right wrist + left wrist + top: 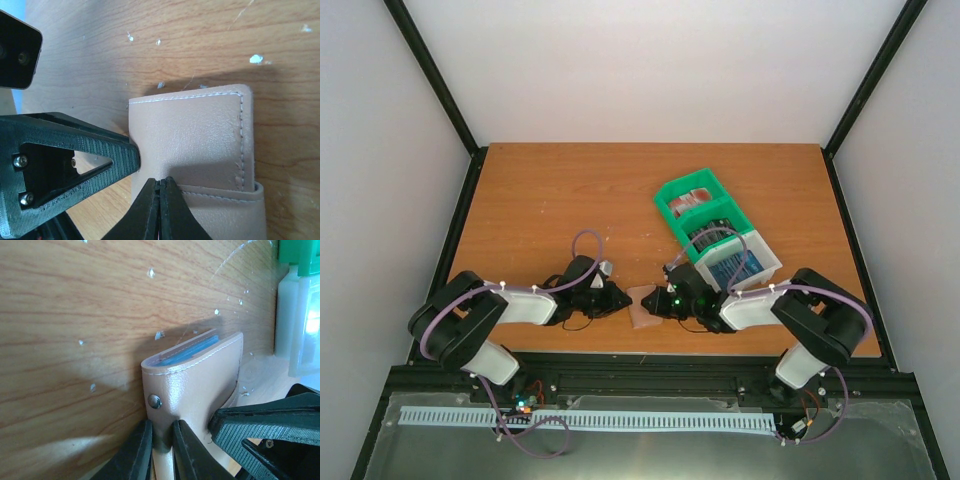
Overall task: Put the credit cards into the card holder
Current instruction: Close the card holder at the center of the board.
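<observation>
Left gripper (161, 434) pinches the edge of the tan card holder (200, 382), right gripper (160, 184) pressed together with tips against its cover, a blue credit card (192, 351) showing inside, the holder on the surface (75, 315) at 7 o'clock of the green-and-white tray (667, 203).

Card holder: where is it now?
In the top view, the card holder lies at the near edge of the table, centre, between the left gripper, clamped on it, and the right gripper.
</observation>
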You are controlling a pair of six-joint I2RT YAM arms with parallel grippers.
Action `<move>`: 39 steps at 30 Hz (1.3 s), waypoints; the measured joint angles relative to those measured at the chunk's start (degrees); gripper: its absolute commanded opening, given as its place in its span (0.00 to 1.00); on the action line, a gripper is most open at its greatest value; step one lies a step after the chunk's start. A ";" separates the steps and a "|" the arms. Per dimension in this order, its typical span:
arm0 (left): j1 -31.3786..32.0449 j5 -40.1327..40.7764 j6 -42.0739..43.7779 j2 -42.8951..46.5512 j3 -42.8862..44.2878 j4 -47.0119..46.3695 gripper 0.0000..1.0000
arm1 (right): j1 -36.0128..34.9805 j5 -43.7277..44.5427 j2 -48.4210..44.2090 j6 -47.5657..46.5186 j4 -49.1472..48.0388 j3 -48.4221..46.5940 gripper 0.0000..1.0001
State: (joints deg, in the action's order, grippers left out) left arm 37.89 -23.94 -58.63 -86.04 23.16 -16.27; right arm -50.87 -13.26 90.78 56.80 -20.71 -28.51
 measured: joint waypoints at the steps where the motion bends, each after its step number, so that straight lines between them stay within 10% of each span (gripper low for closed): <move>1: 0.00 -0.02 0.00 0.00 0.00 0.00 0.15 | 0.26 -0.70 0.33 0.42 -1.22 0.42 0.03; 10: 0.00 -0.09 -0.04 -0.09 0.00 -0.04 0.15 | 1.51 -4.31 2.80 2.97 -9.31 2.56 0.11; 17: 0.00 -0.11 -0.04 -0.09 0.00 -0.26 0.15 | 1.46 -2.97 -2.34 -0.33 2.10 -0.96 0.28; 39: 0.00 -0.31 -0.04 -0.37 0.00 -0.66 0.16 | 1.29 6.16 -4.24 -12.31 27.63 -11.02 0.20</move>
State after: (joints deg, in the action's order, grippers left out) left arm 37.89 -24.25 -58.67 -86.41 23.16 -16.93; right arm -49.58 -7.09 86.54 44.49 6.92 -39.53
